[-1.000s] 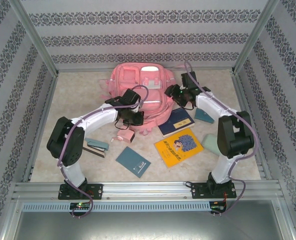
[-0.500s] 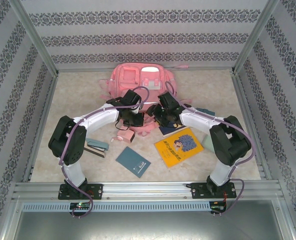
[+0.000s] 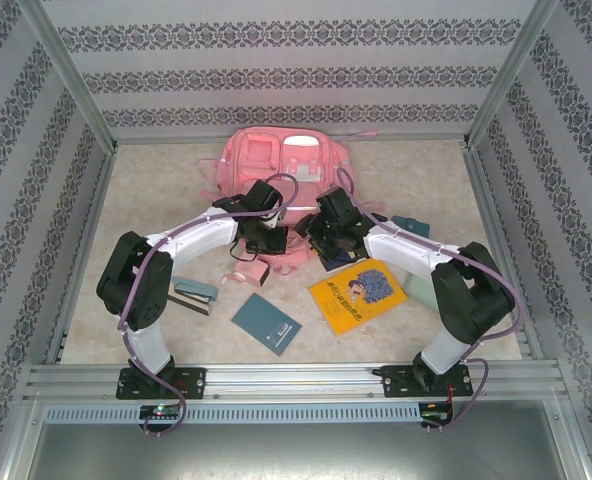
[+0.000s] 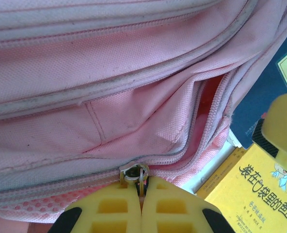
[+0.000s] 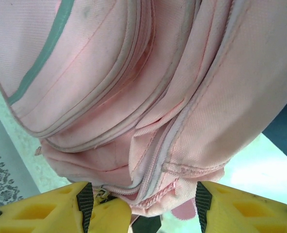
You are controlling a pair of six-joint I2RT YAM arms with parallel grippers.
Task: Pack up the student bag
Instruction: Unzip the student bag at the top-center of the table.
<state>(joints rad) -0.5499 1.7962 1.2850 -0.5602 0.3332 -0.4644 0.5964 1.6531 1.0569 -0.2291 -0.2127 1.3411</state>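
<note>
The student bag (image 3: 276, 160), a large pink backpack, lies at the back middle of the table, its front edge facing the arms. My left gripper (image 3: 269, 238) sits at that front edge. In the left wrist view it (image 4: 142, 187) is shut on the metal zipper pull (image 4: 136, 174), and the zipper gapes partly open to the right, showing a red lining (image 4: 207, 99). My right gripper (image 3: 318, 236) is right beside it. In the right wrist view it (image 5: 142, 204) is open, its fingers either side of the bag's (image 5: 158, 73) lower seam and zipper edge.
A yellow book (image 3: 358, 292) and a dark blue book (image 3: 338, 260) lie under the right arm. A teal notebook (image 3: 266, 322), a teal and brown stapler (image 3: 193, 293), a small pink pencil sharpener and a teal piece (image 3: 410, 226) lie around the arms. Patterned walls enclose the table.
The right arm has swung left from the bag's right side to its front edge, stopping next to the left gripper. The left arm has not moved.
</note>
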